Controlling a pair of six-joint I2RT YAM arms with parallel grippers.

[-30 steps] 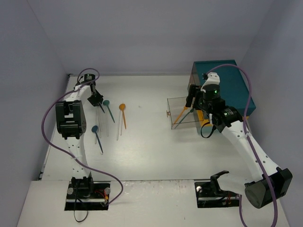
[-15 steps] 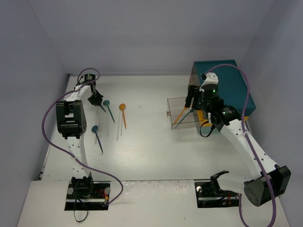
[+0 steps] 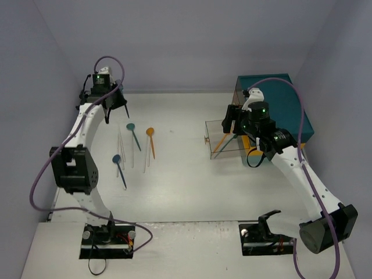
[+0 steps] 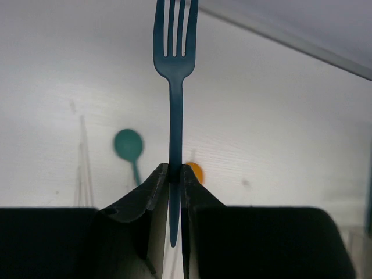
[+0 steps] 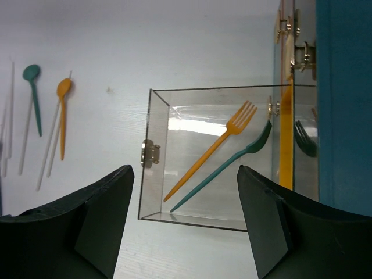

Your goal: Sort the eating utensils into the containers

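My left gripper (image 4: 174, 171) is shut on the handle of a dark blue fork (image 4: 174, 75), held above the table with its tines pointing away. In the top view this gripper (image 3: 116, 104) is at the far left corner. On the table below lie a teal spoon (image 3: 133, 132), an orange spoon (image 3: 150, 138), a blue spoon (image 3: 119, 165) and clear utensils (image 3: 132, 152). My right gripper (image 5: 183, 174) is open and holds nothing. It hovers over a clear container (image 5: 152, 151) that holds an orange fork (image 5: 215, 145) and a teal fork (image 5: 226, 165).
A large teal chest (image 3: 279, 107) with a yellow band stands at the far right, right behind the clear container (image 3: 216, 123). Grey walls close the table on three sides.
The left gripper closed on the dark blue fork and rose from the table toward the far left corner. The right arm barely shifted.
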